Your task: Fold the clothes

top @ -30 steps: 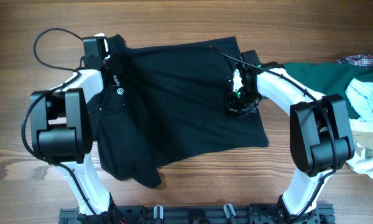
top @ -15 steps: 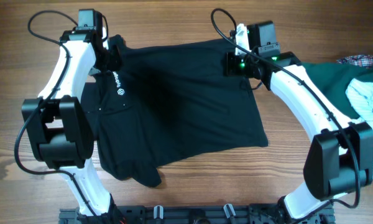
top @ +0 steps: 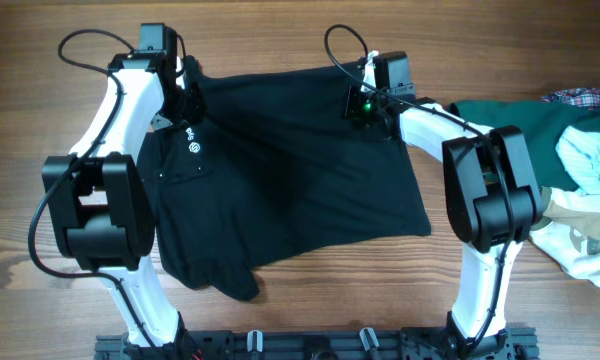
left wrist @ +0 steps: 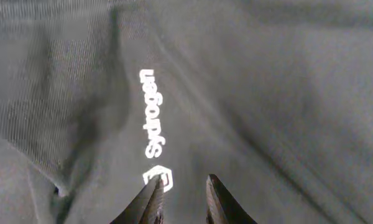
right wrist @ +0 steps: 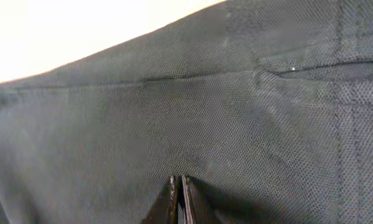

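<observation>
The clothes, a black polo shirt (top: 280,170), lie spread on the wooden table (top: 20,150), with a white logo (top: 192,148) on the chest. My left gripper (top: 188,100) hovers at the shirt's upper left. In the left wrist view its jaws (left wrist: 184,179) stand slightly apart over the white logo text (left wrist: 154,127), and only flat fabric shows in the gap. My right gripper (top: 363,108) is at the shirt's upper right near the top hem. Seen from the right wrist, this gripper (right wrist: 178,178) is shut, tips down against the black mesh cloth (right wrist: 236,124).
A dark green garment (top: 520,125) lies right of the shirt, with a pale blue-white garment (top: 592,160) and a cream cloth (top: 580,245) at the right edge. A plaid scrap (top: 585,97) shows at the far right. Both arm bases stand at the front edge.
The left arm lifted a little at the shirt's upper left and its jaws parted a little. The right gripper moved from the shirt's middle right up to the top hem, staying shut.
</observation>
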### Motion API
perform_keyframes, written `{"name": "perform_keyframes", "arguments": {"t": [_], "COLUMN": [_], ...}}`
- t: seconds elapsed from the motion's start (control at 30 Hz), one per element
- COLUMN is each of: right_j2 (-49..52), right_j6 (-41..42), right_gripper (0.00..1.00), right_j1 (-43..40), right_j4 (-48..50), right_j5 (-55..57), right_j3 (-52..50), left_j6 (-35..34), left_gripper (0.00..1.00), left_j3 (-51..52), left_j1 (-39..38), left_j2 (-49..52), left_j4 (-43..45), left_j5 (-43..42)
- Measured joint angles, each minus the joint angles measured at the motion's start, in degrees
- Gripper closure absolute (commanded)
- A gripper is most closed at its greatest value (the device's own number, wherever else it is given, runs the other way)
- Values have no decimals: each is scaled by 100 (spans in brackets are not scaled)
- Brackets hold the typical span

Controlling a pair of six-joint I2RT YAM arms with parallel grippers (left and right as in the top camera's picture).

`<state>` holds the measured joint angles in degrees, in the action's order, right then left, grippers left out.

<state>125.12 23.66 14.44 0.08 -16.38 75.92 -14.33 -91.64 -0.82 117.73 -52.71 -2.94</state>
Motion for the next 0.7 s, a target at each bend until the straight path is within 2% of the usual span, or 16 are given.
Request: {"name": "perform_keyframes", "arguments": {"t": [0.17, 0.3, 0.47, 0.53, 0.57, 0.63, 0.7], "right_j2": [162, 361, 527, 568, 603, 627, 632], "right_j6": [354, 332, -164, -455, -645, -970, -1191], "right_gripper": [96, 96, 96, 96, 89, 58, 36], "right_j1": [-7, -238, -994, -1174, -1213, -1220, -1189], "right_j4": [85, 129, -66, -271, -378, -699, -1176], "right_j5": [472, 765, 822, 909, 892, 719, 400], "right_j3": [212, 494, 868, 1049, 1172, 1392, 1722], "left_j6": [-20, -22, -22, -22, -28, -42, -68], "left_gripper": [77, 77, 77, 73, 70, 67, 65], "left_j3": [0, 4, 7, 9, 9, 11, 11], "left_j1": [0, -11, -44, -76, -109, -160, -212], "left_j2": [0, 0, 0, 0, 0, 0, 0], "left_j4": [-140, -282, -328, -245, -197, -85, 44], "left_j5": [-66, -151, -168, -168, -168, -168, -175]}}
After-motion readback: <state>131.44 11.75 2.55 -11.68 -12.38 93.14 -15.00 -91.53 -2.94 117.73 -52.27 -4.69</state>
